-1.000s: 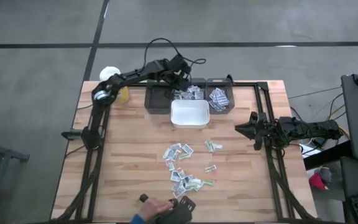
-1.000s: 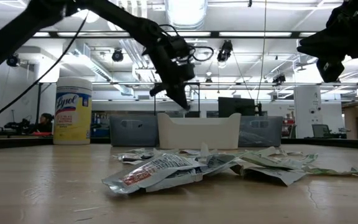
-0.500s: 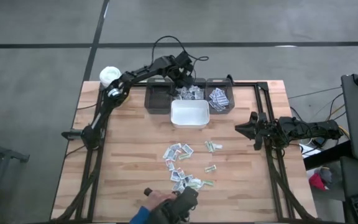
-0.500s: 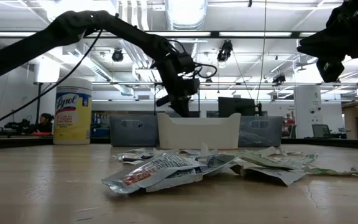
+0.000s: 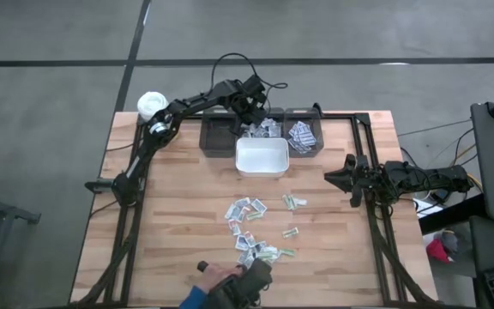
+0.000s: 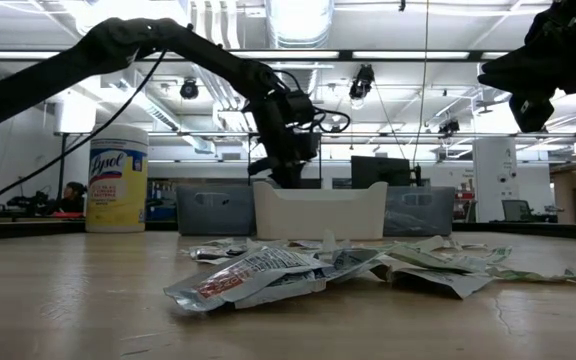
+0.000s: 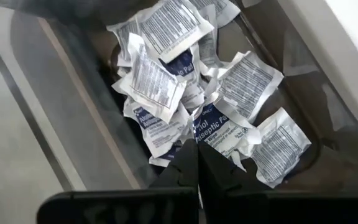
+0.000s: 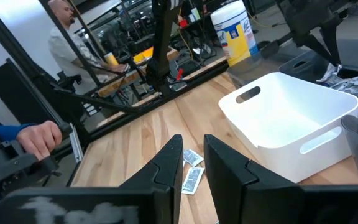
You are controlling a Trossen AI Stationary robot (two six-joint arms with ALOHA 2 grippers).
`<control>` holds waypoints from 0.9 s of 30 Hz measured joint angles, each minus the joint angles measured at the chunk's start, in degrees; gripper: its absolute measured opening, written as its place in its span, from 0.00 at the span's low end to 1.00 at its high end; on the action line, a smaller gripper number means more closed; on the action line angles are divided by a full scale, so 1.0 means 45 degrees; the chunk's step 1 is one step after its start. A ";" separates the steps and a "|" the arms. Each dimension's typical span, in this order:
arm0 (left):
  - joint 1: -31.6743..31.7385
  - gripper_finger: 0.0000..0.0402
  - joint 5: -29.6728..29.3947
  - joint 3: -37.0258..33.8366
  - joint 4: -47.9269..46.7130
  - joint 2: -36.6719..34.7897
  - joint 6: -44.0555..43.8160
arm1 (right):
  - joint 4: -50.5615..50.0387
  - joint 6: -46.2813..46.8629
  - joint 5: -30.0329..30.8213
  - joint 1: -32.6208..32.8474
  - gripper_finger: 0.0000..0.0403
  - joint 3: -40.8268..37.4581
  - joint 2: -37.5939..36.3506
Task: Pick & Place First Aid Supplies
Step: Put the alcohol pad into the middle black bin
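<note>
Progress: partly sorted | packets (image 7: pixel 194 93) filling dark bin (image 7: pixel 73 112); many left on table (image 5: pixel 170 215) | left gripper (image 7: pixel 196 167) clenched, empty; right gripper (image 8: pixel 193 155) slightly parted, empty

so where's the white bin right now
In the high view the white bin sits mid-table toward the far edge, just in front of the three dark bins, with loose packets scattered nearer the camera.
</note>
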 joint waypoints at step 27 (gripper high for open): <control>-0.1279 0.31 -0.2381 0.2156 -0.4195 -0.2214 -0.7286 | 0.0004 0.0001 -0.0002 -0.0002 0.16 0.0000 -0.0005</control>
